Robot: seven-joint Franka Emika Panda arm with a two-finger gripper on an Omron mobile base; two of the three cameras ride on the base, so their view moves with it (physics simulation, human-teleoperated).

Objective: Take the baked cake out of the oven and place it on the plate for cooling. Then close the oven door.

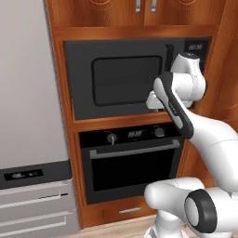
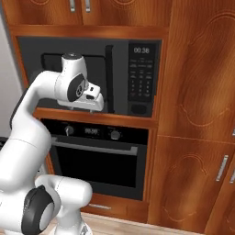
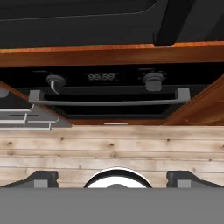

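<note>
left base oven (image 1: pixel 132 162): sat under the microwave (image 1: pixel 123 79), at 6 o'clock of it, in the wood cabinet column.
left base oven door (image 1: pixel 135 169): was shut flush, bar handle (image 1: pixel 135 149) across its top edge. Judgement: opening it was step one, not yet done.
left base arm: was folded high in front of the microwave, hand aimed down, likely staging above the handle.
right base oven (image 2: pixel 98 156): same layout; two knobs and the display sat above the handle (image 2: pixel 96 148).
right base tool (image 2: pixel 94 106): hung at 12 o'clock of the oven's control strip, clear of everything.
hand view tool (image 3: pixel 111 178): fingers (image 3: pixel 41 178) stood wide apart, nothing between them.
hand view oven door (image 3: pixel 109 111): handle (image 3: pixel 109 103) ran across at 12 o'clock of the tips, well apart from them, wood floor (image 3: pixel 109 144) in between.
cake / plate: couldn't locate either; cake presumably behind the shut door.
next, as judgement: come down and straddle the bar with the spread fingers; approach looked centred.
</note>
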